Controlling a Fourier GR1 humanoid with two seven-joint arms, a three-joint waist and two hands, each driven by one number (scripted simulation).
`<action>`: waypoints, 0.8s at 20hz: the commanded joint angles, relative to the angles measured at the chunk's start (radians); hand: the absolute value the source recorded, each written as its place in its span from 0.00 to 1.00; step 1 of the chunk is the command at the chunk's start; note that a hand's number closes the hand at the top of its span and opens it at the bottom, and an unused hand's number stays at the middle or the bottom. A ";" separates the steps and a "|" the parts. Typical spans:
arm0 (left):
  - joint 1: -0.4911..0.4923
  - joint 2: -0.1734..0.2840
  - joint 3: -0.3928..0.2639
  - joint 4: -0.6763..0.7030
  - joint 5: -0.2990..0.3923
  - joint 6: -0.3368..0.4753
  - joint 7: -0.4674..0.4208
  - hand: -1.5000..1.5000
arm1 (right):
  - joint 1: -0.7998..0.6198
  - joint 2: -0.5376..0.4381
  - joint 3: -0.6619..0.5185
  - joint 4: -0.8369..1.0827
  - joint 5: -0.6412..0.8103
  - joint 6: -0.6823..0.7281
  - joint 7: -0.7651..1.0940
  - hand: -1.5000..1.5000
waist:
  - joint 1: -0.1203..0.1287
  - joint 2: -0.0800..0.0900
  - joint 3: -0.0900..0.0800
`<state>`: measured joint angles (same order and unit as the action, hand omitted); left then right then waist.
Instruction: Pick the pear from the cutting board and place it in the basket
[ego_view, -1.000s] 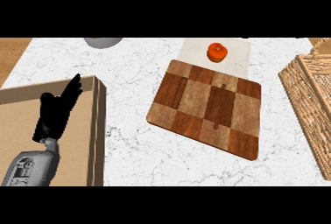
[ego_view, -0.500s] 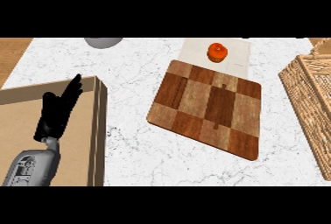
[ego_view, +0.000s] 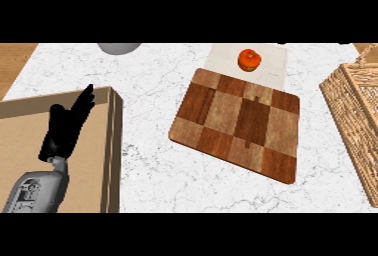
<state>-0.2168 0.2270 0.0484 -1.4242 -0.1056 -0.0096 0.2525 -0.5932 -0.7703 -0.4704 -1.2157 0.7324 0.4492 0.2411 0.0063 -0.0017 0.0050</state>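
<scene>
Nothing has moved: my left hand (ego_view: 65, 129) rests with fingers straight and together over the wooden box (ego_view: 112, 150) at left. Across the marble surface (ego_view: 148, 180), the checkered cutting board (ego_view: 240, 125) lies bare, an orange fruit (ego_view: 249, 59) beyond it, the wicker basket (ego_view: 354, 110) at right.

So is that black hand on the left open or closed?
Open: the left hand has straight fingers pointing up, holding nothing, over the brown tray.
</scene>
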 joint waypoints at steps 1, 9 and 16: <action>0.042 -0.013 -0.006 -0.033 -0.007 0.007 0.009 0.50 | 0.039 0.044 -0.064 0.051 -0.059 -0.024 -0.002 0.00 | -0.003 0.001 -0.005; 0.021 -0.002 0.018 0.032 0.012 -0.027 -0.035 0.50 | 0.045 0.063 -0.137 0.148 -0.123 -0.197 -0.150 0.00 | -0.006 0.003 -0.005; 0.006 -0.019 0.007 0.026 0.003 0.000 -0.011 0.50 | 0.029 0.067 -0.245 0.134 -0.165 -0.382 -0.167 0.00 | -0.007 0.003 -0.005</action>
<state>-0.2247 0.2270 0.0544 -1.4122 -0.1091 -0.0101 0.2505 -0.5847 -0.6976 -0.6513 -1.0894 0.5912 0.1608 0.1167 0.0018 -0.0026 0.0046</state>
